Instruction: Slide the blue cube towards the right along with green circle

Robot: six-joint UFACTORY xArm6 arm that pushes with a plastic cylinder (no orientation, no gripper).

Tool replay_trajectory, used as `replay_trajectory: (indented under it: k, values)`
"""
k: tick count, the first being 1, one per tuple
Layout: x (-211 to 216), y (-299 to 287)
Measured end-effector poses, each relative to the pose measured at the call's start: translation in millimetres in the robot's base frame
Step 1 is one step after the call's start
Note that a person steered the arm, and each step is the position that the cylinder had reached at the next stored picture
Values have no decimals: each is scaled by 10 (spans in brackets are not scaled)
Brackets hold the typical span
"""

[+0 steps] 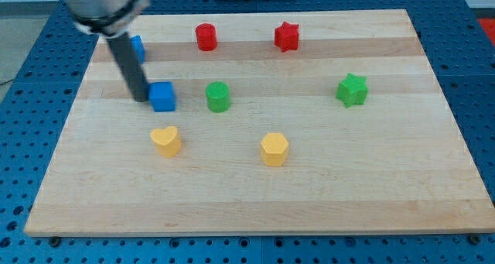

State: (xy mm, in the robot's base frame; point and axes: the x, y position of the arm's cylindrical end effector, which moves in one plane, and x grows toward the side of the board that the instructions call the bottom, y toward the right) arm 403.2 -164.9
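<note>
my tip [141, 98] touching left face of blue cube [163, 97], mid-left on wooden board [325, 194]; cube squat, no long axis; green circle [219, 97] just right of cube, small gap between

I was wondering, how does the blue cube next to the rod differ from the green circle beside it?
The blue cube is square-sided, while the green circle is a round cylinder. The blue cube has my tip right against its side towards the view's left; the green circle stands apart from it with nothing touching it. Both sit upright in one row on the wooden board.
</note>
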Motion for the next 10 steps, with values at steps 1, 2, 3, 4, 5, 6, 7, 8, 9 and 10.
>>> replay_trajectory:
  k: [1, 2, 3, 4, 5, 6, 7, 8, 9, 10]
  values:
    - [4, 260]
    - [194, -59]
    - [398, -51]
    - [285, 229]
    - [124, 396]
    - [187, 450]
    - [418, 458]
    - [419, 661]
    - [330, 768]
    - [308, 793]
